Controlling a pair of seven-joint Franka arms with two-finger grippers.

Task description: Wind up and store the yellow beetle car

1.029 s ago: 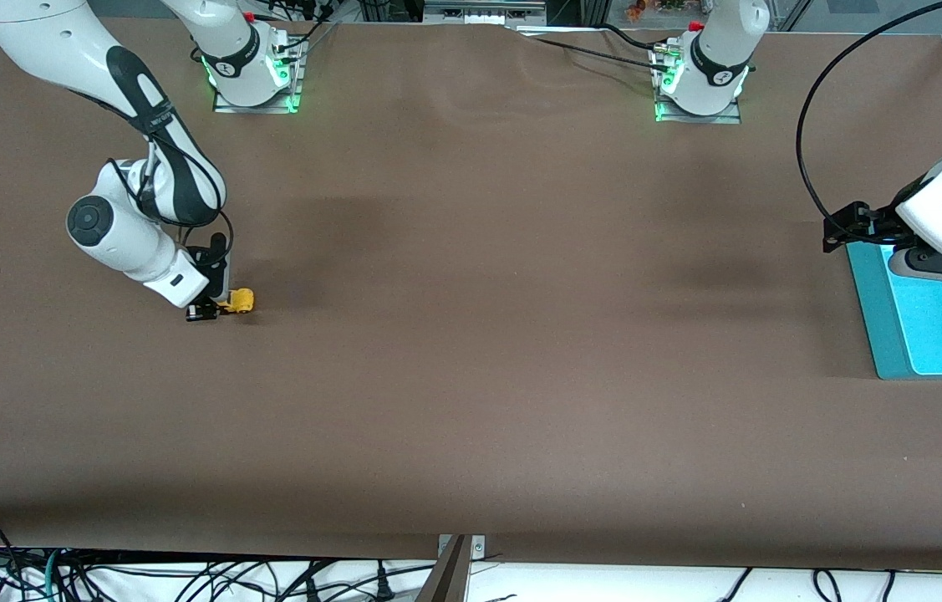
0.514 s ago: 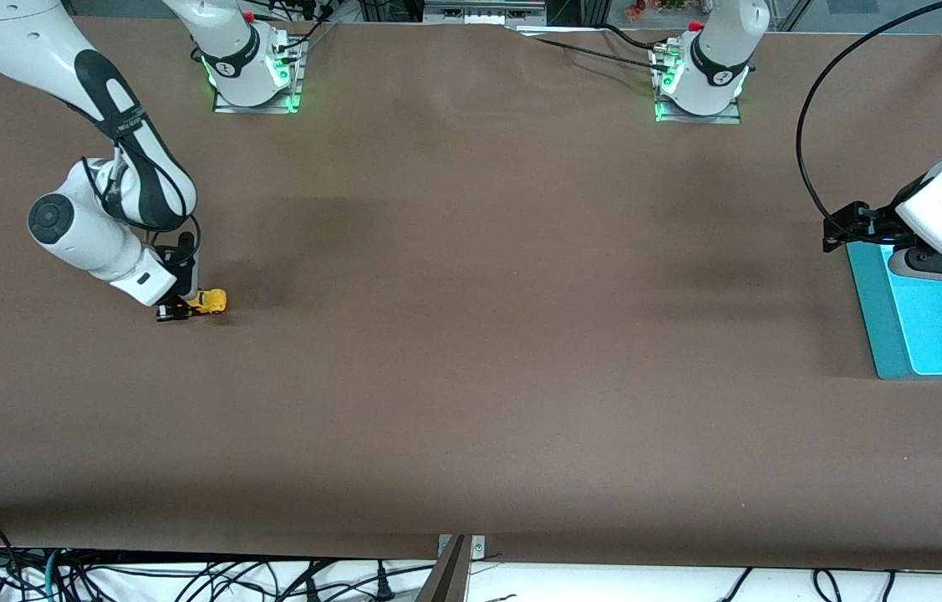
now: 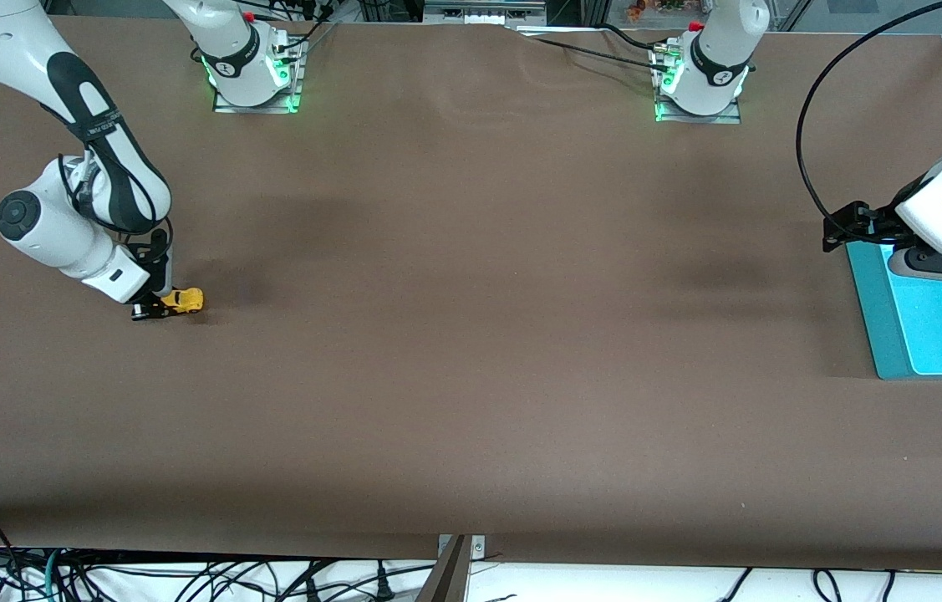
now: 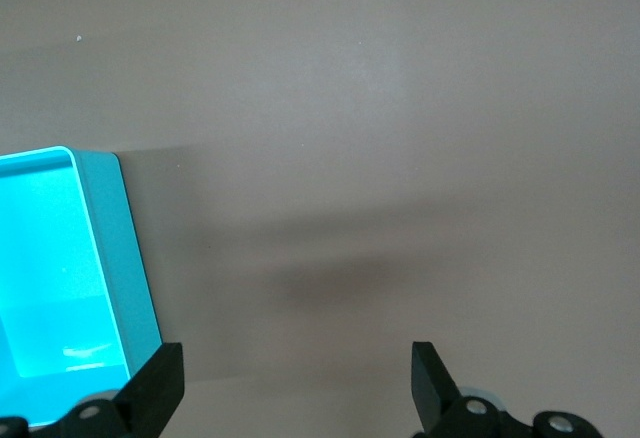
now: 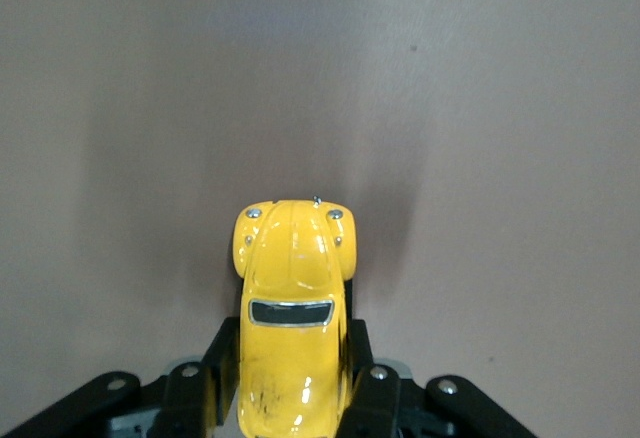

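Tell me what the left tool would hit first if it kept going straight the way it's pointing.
Probably the bare brown table. The left tool, fingers open and empty, points down beside the turquoise bin's wall, with nothing else showing in its line, though depth is hard to judge.

Glossy yellow beetle car (image 5: 291, 308) (plastic-looking); matt table (image 3: 471, 334).
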